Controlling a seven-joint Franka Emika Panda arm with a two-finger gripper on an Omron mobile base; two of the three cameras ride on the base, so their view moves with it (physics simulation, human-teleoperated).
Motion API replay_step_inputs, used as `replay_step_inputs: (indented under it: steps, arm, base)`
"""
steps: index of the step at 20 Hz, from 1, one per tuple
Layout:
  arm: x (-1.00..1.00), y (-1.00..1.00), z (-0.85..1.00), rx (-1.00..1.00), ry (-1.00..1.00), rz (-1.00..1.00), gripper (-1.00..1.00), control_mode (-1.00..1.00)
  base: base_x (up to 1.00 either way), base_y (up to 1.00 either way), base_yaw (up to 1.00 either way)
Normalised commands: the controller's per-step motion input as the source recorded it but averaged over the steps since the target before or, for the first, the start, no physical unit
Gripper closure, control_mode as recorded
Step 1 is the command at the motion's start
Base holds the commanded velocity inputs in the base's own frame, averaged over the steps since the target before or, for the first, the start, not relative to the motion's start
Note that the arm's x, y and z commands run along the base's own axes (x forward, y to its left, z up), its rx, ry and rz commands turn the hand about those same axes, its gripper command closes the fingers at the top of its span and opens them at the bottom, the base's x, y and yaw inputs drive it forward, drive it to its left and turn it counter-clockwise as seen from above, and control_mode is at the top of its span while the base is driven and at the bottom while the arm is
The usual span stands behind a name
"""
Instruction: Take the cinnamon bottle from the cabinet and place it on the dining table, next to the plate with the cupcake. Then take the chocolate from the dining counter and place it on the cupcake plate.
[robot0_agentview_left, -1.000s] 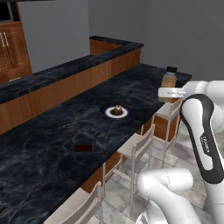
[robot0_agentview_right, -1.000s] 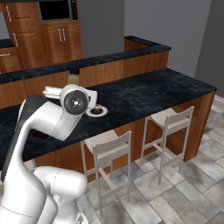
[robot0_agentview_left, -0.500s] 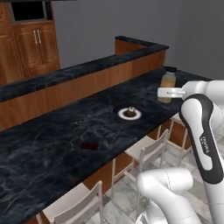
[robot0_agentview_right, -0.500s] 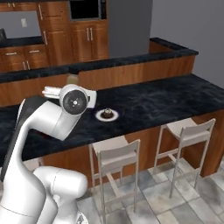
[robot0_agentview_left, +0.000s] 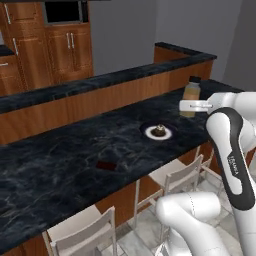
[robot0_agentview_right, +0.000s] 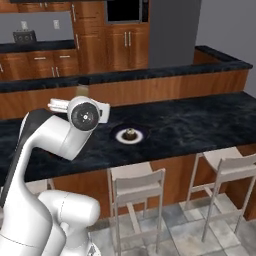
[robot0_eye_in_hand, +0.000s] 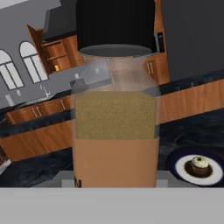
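My gripper (robot0_agentview_left: 193, 105) is shut on the cinnamon bottle (robot0_agentview_left: 191, 96), a tan bottle with a dark cap held upright above the right part of the dining table (robot0_agentview_left: 60, 155). The bottle (robot0_eye_in_hand: 114, 113) stands close in the middle of the hand view. To the bottle's left, the white plate (robot0_agentview_left: 159, 133) with the cupcake (robot0_agentview_left: 159, 130) sits on the black top. In the hand view the plate (robot0_eye_in_hand: 181, 168) and cupcake (robot0_eye_in_hand: 199, 165) lie low at the right. The chocolate (robot0_agentview_left: 106, 165) lies flat further left, near the front edge. In the right base view the bottle's cap (robot0_agentview_right: 82, 90) peeks over the arm, left of the plate (robot0_agentview_right: 120, 136).
A higher black-topped wooden ledge (robot0_agentview_left: 100, 80) runs behind the table. White stools (robot0_agentview_left: 175, 172) (robot0_agentview_right: 135, 187) stand tucked along the near side. Reddish-brown cabinets (robot0_agentview_left: 70, 47) line the back wall.
The whole picture has shifted, so the base has driven along the table. The plate and chocolate now sit further right. The bottle stays in the gripper.
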Motion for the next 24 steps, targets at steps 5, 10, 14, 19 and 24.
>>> replay_step_inputs:
  steps: [5,10,14,19,24]
  arm:
    - [0.00,0.00,0.00,0.00,0.00,0.00,1.00,1.00]
    - [0.00,0.00,0.00,0.00,0.00,0.00,1.00,1.00]
    - [0.00,0.00,0.00,0.00,0.00,0.00,1.00,1.00]
    - [0.00,0.00,0.00,0.00,0.00,0.00,1.00,1.00]
    - [0.00,0.00,0.00,0.00,0.00,0.00,1.00,1.00]
  base:
    - [0.28,-0.65,0.16]
    - [0.28,-0.63,0.18]
    - [0.26,-0.63,0.19]
    - [0.20,-0.52,0.39]
    - [0.23,-0.51,0.36]
